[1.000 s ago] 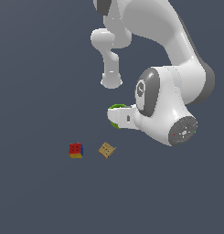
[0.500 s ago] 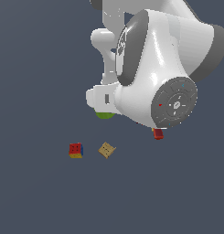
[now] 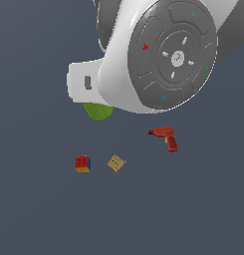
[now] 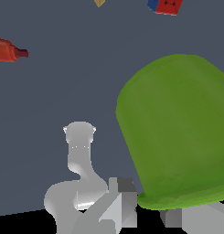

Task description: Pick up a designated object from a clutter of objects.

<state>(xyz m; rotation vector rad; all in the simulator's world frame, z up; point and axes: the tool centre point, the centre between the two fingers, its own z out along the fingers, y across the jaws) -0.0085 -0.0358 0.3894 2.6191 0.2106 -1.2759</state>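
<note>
Much of the top of the exterior view is filled by the arm's white wrist housing (image 3: 158, 55), nearer the camera than half a second ago and hiding the gripper; only a green cup (image 3: 97, 111) edge peeks out beneath it. The wrist view shows more: the cup (image 4: 177, 132), inverted, its thick rim between the gripper (image 4: 150, 215) fingers, apparently clamped. Red drill (image 3: 165, 137), multicoloured cube (image 3: 82, 163) and tan block (image 3: 116, 163) lie well apart below.

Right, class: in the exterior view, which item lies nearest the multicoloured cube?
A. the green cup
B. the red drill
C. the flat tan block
C: the flat tan block lies just to the exterior view's right of the multicoloured cube, while the red drill and green cup sit farther off.
</note>
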